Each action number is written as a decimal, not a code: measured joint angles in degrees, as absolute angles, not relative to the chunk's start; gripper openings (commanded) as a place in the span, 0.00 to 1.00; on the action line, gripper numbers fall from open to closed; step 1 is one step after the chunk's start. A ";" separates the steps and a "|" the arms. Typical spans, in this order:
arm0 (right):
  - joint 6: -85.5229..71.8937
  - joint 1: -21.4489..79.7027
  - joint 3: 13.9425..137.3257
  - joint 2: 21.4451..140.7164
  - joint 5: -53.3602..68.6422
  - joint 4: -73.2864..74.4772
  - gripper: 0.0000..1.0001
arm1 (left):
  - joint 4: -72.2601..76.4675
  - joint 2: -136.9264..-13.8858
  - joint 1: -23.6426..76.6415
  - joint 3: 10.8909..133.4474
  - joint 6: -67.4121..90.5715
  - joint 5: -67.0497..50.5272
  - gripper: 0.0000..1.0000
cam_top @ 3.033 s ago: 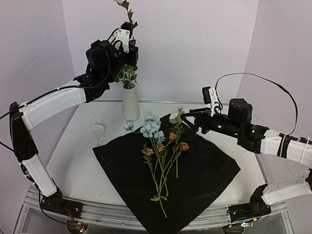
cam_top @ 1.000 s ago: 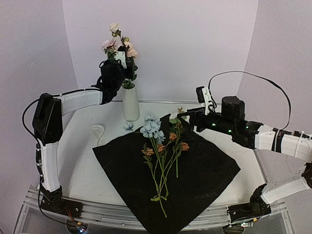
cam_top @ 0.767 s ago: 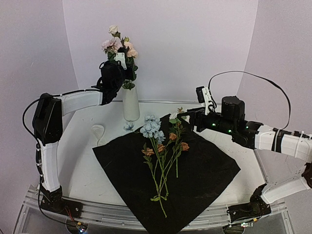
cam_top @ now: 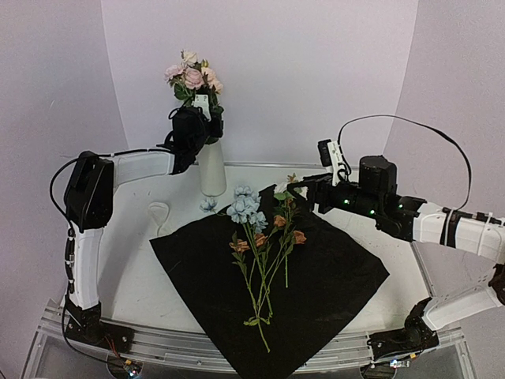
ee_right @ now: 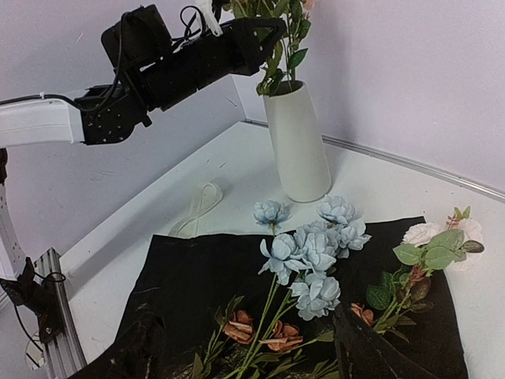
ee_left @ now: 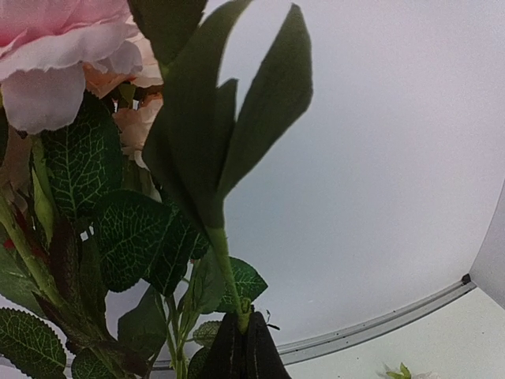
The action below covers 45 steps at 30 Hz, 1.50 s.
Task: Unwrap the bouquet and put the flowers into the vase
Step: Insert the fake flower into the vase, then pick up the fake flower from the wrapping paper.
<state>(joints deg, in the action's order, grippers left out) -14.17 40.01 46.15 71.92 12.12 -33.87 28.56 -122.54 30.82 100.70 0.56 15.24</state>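
Our left hand is up at the mouth of the vase, its fingers pressed together on a green stem of the pink and peach flowers. In the left wrist view that stem rises straight out from between the dark fingertips, with broad leaves and a pale pink bloom overhead. The stems of this bunch go down into the white vase, which stands upright at the far side of the worktop, and the blooms rise above our hand.

Our right hand hovers with its fingers wide apart and nothing between them, over the far edge of the black wrapping sheet, close to a white bloom. The sheet lies spread flat on the worktop, just in front of the vase. On it lie the loose flowers: a cluster of pale blue heads nearest the vase, rust ones beside them, long green stems running toward us. The cream ribbon lies on the bare worktop, left of the sheet
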 measured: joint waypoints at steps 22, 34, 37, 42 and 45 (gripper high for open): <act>-14.23 40.01 46.15 71.88 12.00 -33.87 0.73 | 28.99 -120.76 30.20 89.83 2.34 17.91 0.47; -14.75 40.01 46.15 71.90 12.47 -33.87 0.73 | 28.95 -111.20 30.20 81.34 4.99 17.52 0.57; -14.84 40.01 46.15 71.90 12.62 -33.87 0.73 | 28.94 -108.41 30.20 78.36 6.13 17.51 0.58; -15.06 40.01 46.15 72.01 12.67 -33.87 0.74 | 28.27 -103.97 30.20 73.47 8.41 16.33 0.62; -15.61 40.01 46.15 72.56 12.62 -33.87 0.73 | 26.88 -100.20 30.20 70.15 11.00 13.74 0.65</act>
